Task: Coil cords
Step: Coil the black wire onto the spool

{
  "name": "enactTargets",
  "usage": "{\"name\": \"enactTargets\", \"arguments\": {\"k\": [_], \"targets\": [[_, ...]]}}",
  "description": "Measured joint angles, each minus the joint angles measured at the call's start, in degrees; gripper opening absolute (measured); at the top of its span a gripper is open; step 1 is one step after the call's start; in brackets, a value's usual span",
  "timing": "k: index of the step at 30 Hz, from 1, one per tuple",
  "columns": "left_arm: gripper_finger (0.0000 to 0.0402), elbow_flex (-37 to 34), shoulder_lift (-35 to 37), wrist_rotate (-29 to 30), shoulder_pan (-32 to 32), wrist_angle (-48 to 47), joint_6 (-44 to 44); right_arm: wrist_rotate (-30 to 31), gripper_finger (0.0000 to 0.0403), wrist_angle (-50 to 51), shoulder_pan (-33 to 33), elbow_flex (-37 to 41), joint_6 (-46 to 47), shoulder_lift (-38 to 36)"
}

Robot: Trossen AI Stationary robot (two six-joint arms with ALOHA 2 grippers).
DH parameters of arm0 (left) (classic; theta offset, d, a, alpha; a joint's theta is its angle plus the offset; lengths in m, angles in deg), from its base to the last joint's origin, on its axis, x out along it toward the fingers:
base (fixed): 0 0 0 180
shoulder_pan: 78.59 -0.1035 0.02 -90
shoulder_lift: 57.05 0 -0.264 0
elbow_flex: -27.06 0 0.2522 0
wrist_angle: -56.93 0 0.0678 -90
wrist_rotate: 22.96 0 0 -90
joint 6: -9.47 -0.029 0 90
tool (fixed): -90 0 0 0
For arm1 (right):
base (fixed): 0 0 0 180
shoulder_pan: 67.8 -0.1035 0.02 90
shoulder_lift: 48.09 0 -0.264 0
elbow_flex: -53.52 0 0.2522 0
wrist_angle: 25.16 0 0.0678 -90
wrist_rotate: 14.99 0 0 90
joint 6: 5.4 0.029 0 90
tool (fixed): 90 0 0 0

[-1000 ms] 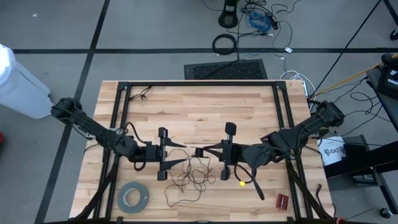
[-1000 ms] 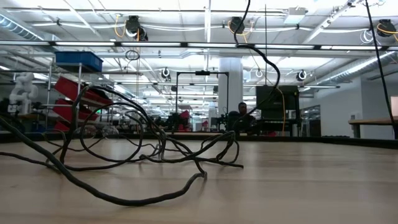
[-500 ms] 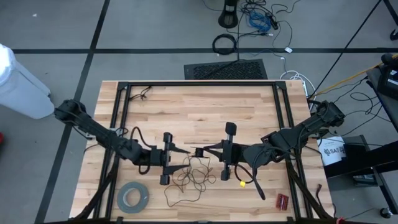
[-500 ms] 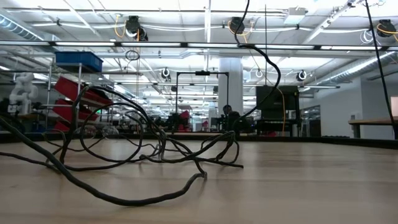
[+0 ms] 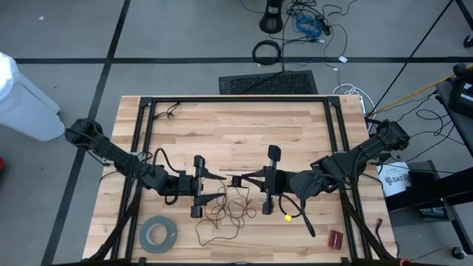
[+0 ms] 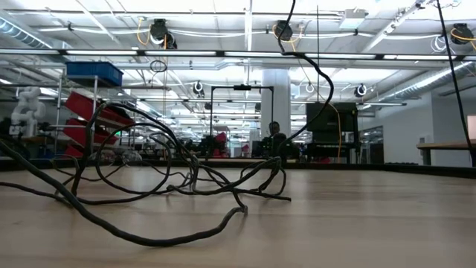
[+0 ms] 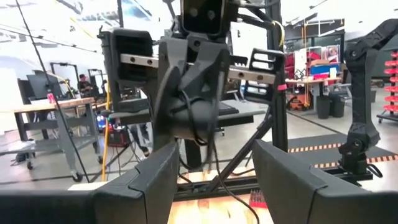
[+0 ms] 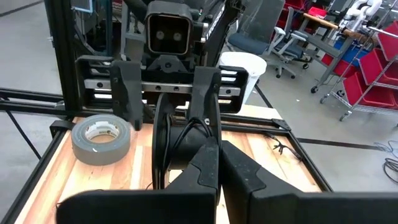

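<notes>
**Two grippers meet over the tangled wire**

The right gripper (image 5: 238, 179) is pressed together on the small black disc (image 5: 237, 180), holding it above the table (image 5: 236, 125) at the middle. Facing it from the other side of the disc, the left gripper (image 5: 219, 184) has its fingers (image 7: 292, 180) spread, with the disc (image 7: 193, 115) hanging just beyond them. From the disc the thin dark wire (image 5: 225, 210) drops to the table and lies in loose, tangled loops just below it, between the two grippers; in the low view the loops (image 6: 149, 179) sprawl across the wood. A grey tape roll (image 5: 158, 234) lies well apart from the disc, at the near left corner of the table.
</notes>
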Motion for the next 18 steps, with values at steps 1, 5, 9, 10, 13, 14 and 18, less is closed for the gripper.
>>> {"name": "enactTargets", "arguments": {"k": [1, 5, 9, 10, 13, 14, 18], "targets": [[0.0212, 0.0, 0.0, -0.2, -0.1, 0.2, 0.0, 0.0, 0.0, 0.0, 0.0, 0.0, 0.0, 0.1], [0.0212, 0.0, 0.0, -0.9, -0.5, 0.2, 0.0, 0.0, 0.0, 0.0, 0.2, -0.1, 0.0, 0.6], [0.0212, 0.0, 0.0, -2.3, -0.8, 0.5, 0.0, 0.0, 0.0, 0.0, 0.4, -0.1, 0.0, 0.7], [0.0212, 0.0, 0.0, -2.8, -0.9, 0.7, 0.1, 0.0, 0.0, -0.1, 0.5, -0.1, 0.0, 0.7], [0.0212, 0.0, -0.1, -3.2, -1.1, 0.8, 0.0, 0.0, 0.0, -0.7, 0.5, -0.1, -0.1, 0.7], [0.0212, 0.0, -0.3, -3.2, -1.2, 0.9, 0.0, 0.0, 0.0, -1.2, 0.5, -0.1, -0.3, 0.7], [0.0211, 0.0, -1.7, -3.3, -1.7, 3.4, 0.0, -1.3, 0.0, -2.4, 0.5, -0.1, -0.4, 0.7]]}}
